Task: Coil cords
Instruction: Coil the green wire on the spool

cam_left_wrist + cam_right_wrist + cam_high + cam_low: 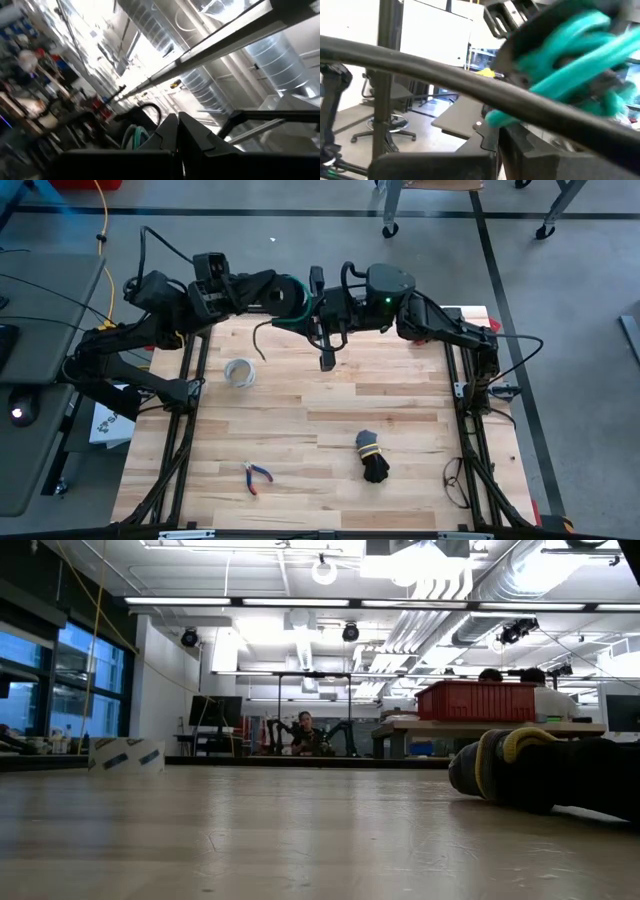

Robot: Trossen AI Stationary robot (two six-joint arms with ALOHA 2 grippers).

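Note:
The dark-green cord [293, 297] is a small round coil held up above the table's far edge, between my two grippers. A thin tail [260, 338] hangs from it toward the table. My left gripper [287, 293] is shut at the coil's left side, and its wrist view shows green loops [134, 137] beside its shut fingers [170, 131]. My right gripper [322, 308] is shut right beside the coil on its right. Its wrist view shows the green loops [570, 55] close ahead. A dark piece [326, 358] hangs below it. My left gripper carries the coil at its fingers; the loops [134, 137] lie along the side of the shut fingers, which slant upward. Whether a strand is pinched or the loops go round the fingers is hidden by the gripper itself. The coil is clear of the table. My right gripper comes level from the table's right side. A green strand [492, 119] sits at the tips of its shut fingers, and the fingers hide the exact place of contact. The cord is off the table there.
A pale grey-white ring [238, 372] lies on the table's left half. A black and grey glove bundle with yellow bands [372, 458] lies near the front right and also shows in the low view [540, 770]. Small pliers [256, 477] lie near the front left.

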